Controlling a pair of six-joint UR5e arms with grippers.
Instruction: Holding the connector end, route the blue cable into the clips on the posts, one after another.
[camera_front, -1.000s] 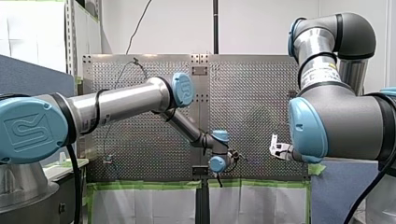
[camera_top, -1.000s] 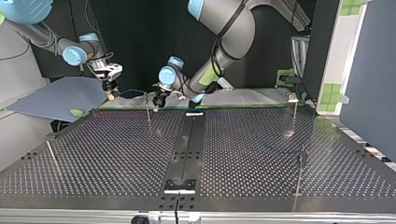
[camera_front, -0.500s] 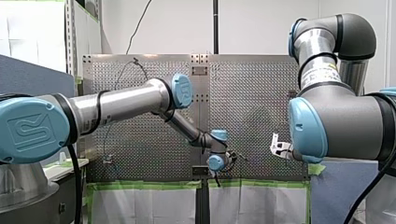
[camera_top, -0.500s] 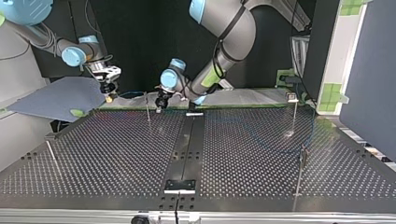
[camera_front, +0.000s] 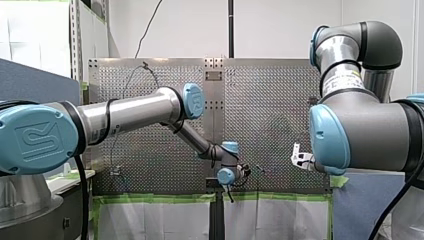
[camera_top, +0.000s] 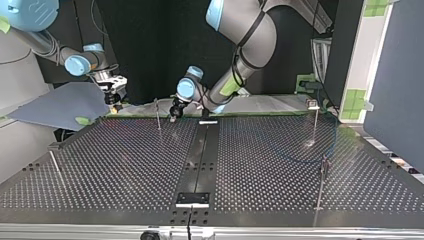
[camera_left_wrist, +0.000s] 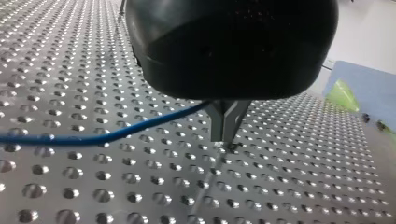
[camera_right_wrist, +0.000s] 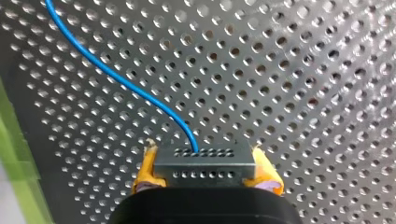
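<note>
1. Right wrist view: my right gripper (camera_right_wrist: 203, 156) is clamped on the connector (camera_right_wrist: 205, 167), a grey block with the yellow pads (camera_right_wrist: 145, 171) against its two short ends.
2. The block's long axis runs pad to pad. Its holed face points away from the gripper, toward the perforated table (camera_right_wrist: 303, 70).
3. The blue cable (camera_right_wrist: 116, 77) leaves the middle of that face, then curves off ahead and to one side over the table.
4. Left wrist view: my left gripper (camera_left_wrist: 226, 139) has its metal fingers (camera_left_wrist: 217, 121) pressed together with no gap showing. They are closed on the cable, which enters near their root.
5. The fingertips point down at the table. Whether they touch it, cannot tell.
6. From the fingers the cable runs out sideways, nearly level, low over the holes.
7. Only the top view shows the posts (camera_top: 316, 125) clearly. My left gripper is at the table's far edge near the middle, just right of the far-left post (camera_top: 158, 114). My right gripper hangs well to the left, over the edge of a blue-grey sheet (camera_top: 60, 105).
8. In the top view the cable is faint. A loop lies on the table's right half between the two right-hand posts. Whether it sits in any clip, cannot tell.
9. Front view: my left arm reaches across to the centre. My right gripper shows only a pale part past its own elbow. The cable is too small to read there.
</note>
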